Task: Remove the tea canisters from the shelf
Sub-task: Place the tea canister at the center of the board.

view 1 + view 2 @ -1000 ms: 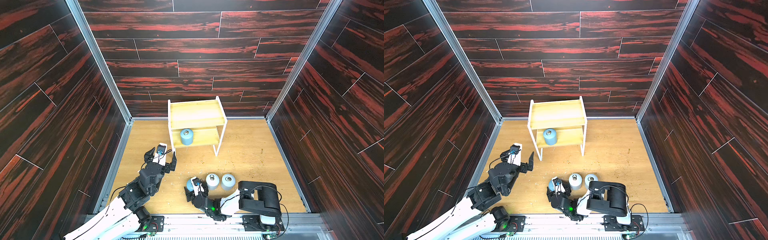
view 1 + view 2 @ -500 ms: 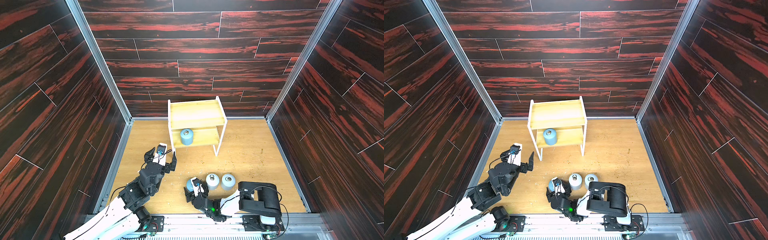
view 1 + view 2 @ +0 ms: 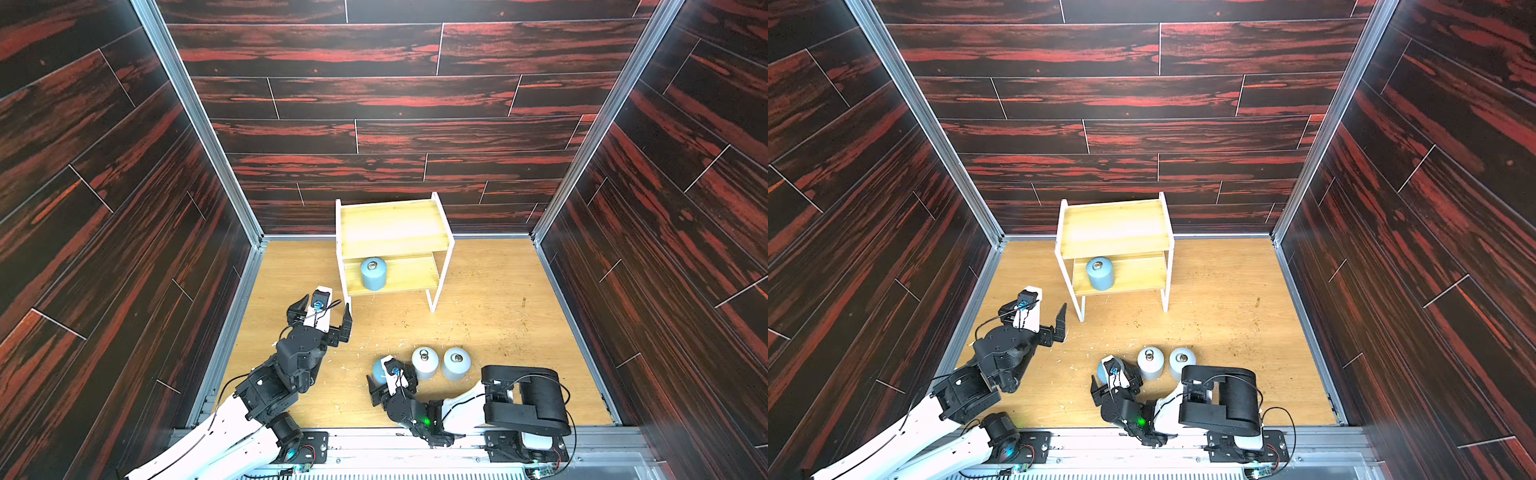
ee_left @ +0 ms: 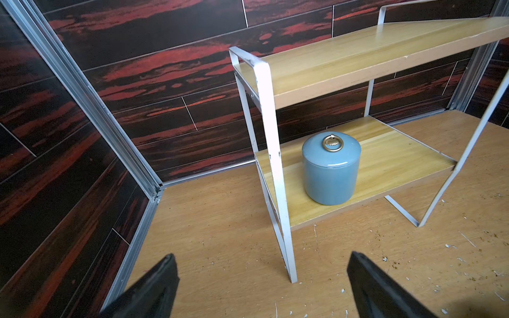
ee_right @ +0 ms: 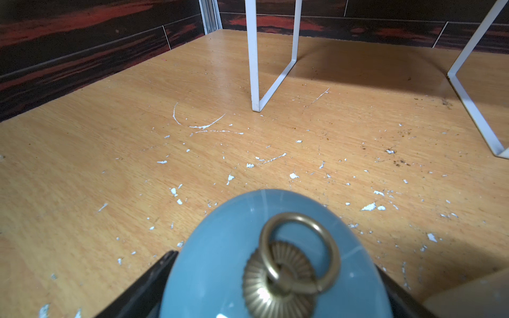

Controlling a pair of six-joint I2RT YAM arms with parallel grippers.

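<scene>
Tea canister point(image 4: 330, 168) on shelf point(image 4: 358, 55): blue, brass ring lid; left jaws spread; right jaws flank second canister point(image 5: 220, 261), grip unclear.

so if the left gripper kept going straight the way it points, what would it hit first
Probably the near white shelf leg: in the left wrist view it stands between the fingers of the open left gripper, in front of the light blue canister. Depth is uncertain.

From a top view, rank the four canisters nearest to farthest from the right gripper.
1. Loose blue canister, between the jaws of the right gripper.
2. Near white canister, right beside it.
3. Far white canister, at the row's end.
4. Shelved blue canister, on the lower board of the shelf.
</scene>
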